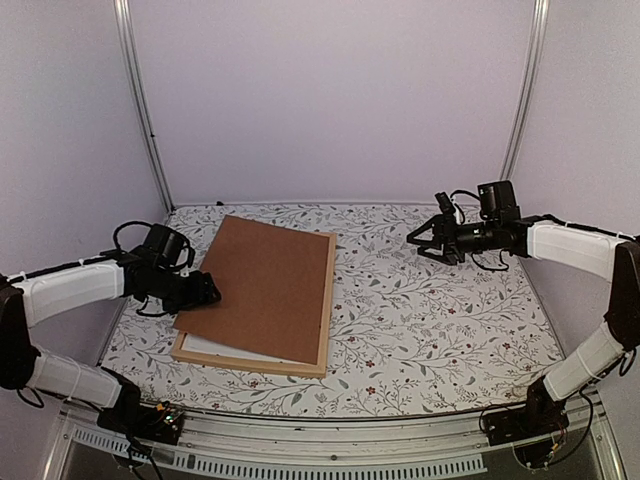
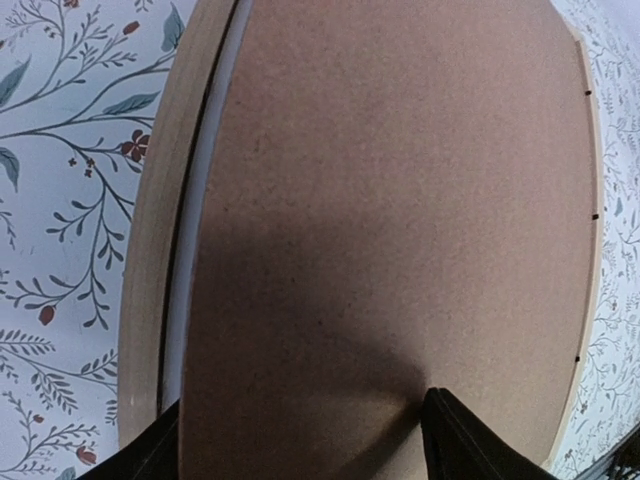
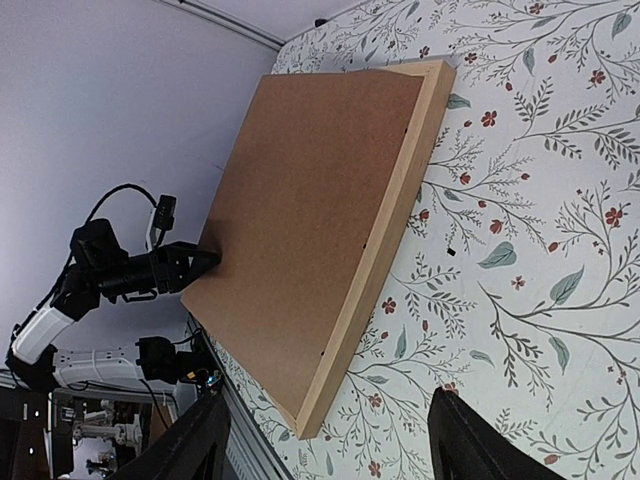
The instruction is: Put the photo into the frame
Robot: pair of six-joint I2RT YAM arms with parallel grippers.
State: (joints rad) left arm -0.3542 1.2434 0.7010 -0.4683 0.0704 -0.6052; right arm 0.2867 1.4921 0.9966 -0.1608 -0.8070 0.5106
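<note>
1. The left gripper is low at the left edge of the brown backing board, with its jaws standing wide. In the left wrist view, its dark fingers sit at the bottom corners with the board's surface spread between them. They are not clamped on anything.
2. The backing board lies tilted in the frame, its left side raised. Its left side runs over the frame's left strip, while the frame's right and near strips show past it.
3. A narrow white strip shows between the board's near-left edge and the frame's wood. I cannot tell whether it belongs to the photo; no printed face shows in any view.
4. The frame rests on the floral tablecloth, left of the table's middle, with its long sides running away from the arm bases.
5. The right gripper hangs above the far-right part of the cloth, well apart from the frame. It points toward the frame, its jaws are spread wide, and nothing is between them.
</note>
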